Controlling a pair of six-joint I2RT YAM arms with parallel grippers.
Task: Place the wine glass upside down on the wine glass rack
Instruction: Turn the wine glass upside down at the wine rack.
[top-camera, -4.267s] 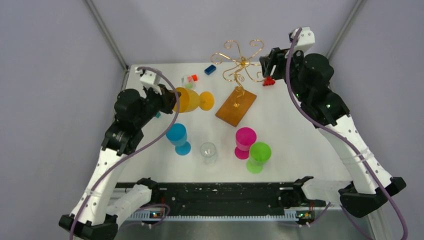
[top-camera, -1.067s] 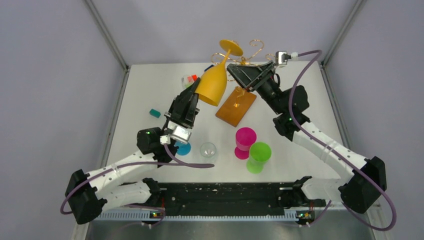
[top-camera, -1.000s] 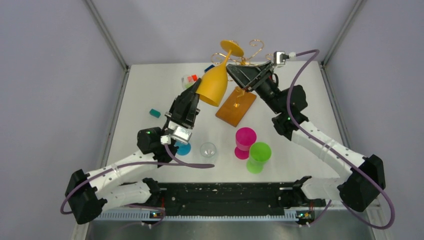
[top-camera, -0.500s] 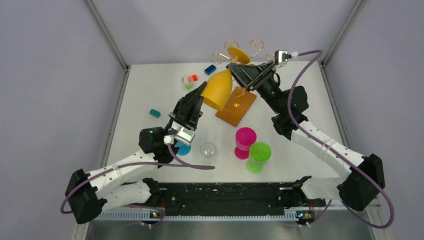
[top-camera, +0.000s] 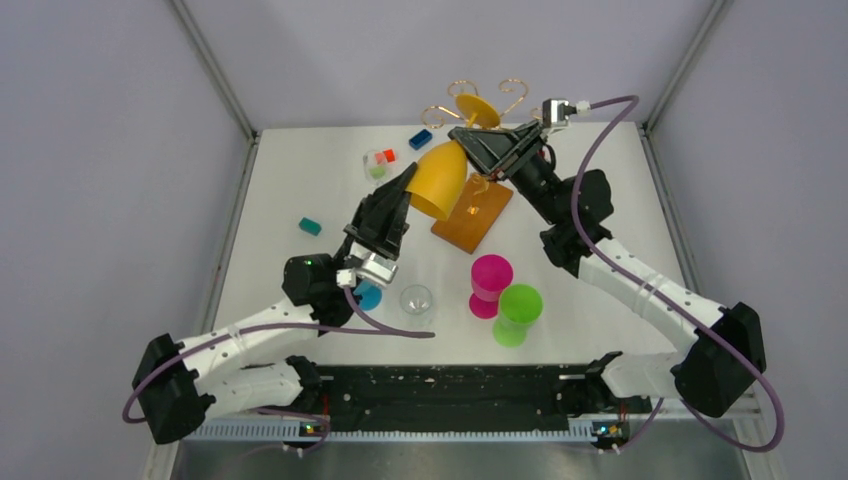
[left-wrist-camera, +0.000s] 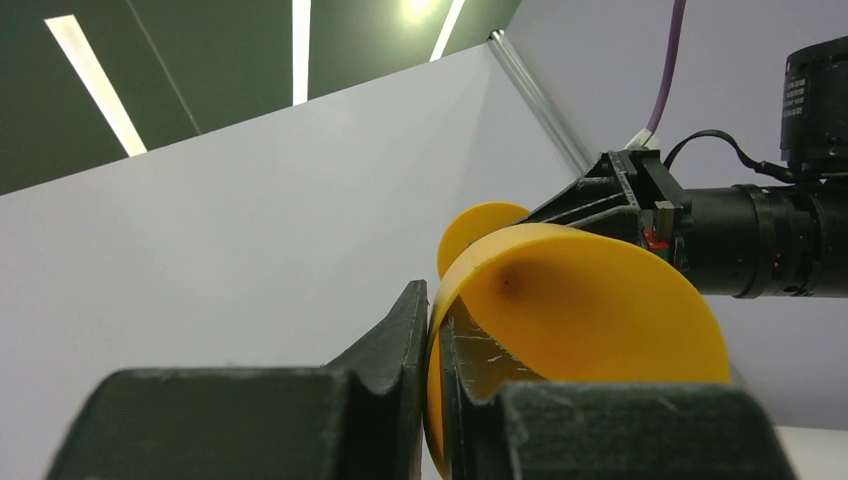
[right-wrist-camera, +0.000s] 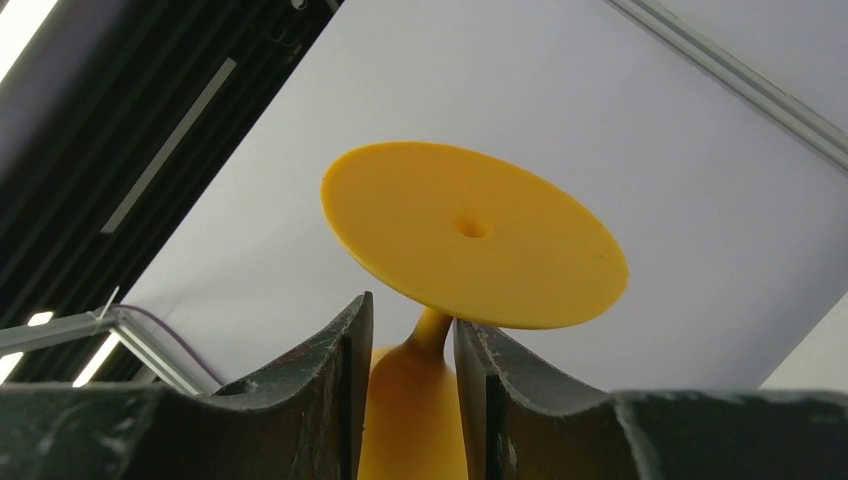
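Note:
The yellow wine glass (top-camera: 437, 180) is held upside down and tilted, with its round foot (top-camera: 477, 108) up near the rack's gold spiral arms (top-camera: 512, 88). My left gripper (top-camera: 408, 180) is shut on the bowl's rim, one finger inside and one outside (left-wrist-camera: 432, 300). My right gripper (top-camera: 462, 135) reaches in from the right. Its jaws (right-wrist-camera: 412, 315) stand a narrow way apart on either side of the stem, just under the foot (right-wrist-camera: 470, 235), with a gap on the left side. The rack's orange-brown base (top-camera: 478, 222) lies below the glass.
A pink glass (top-camera: 491, 278), a green glass (top-camera: 519, 306), a clear glass (top-camera: 416, 302) and a blue glass (top-camera: 365, 292), partly behind my left arm, stand in front. Small blocks lie at the back: blue (top-camera: 420, 139), teal (top-camera: 310, 227), red and green (top-camera: 378, 162).
My left arm has raised the glass and carried it right, so its stem now sits between the right jaws. The right gripper has moved in and partly closed.

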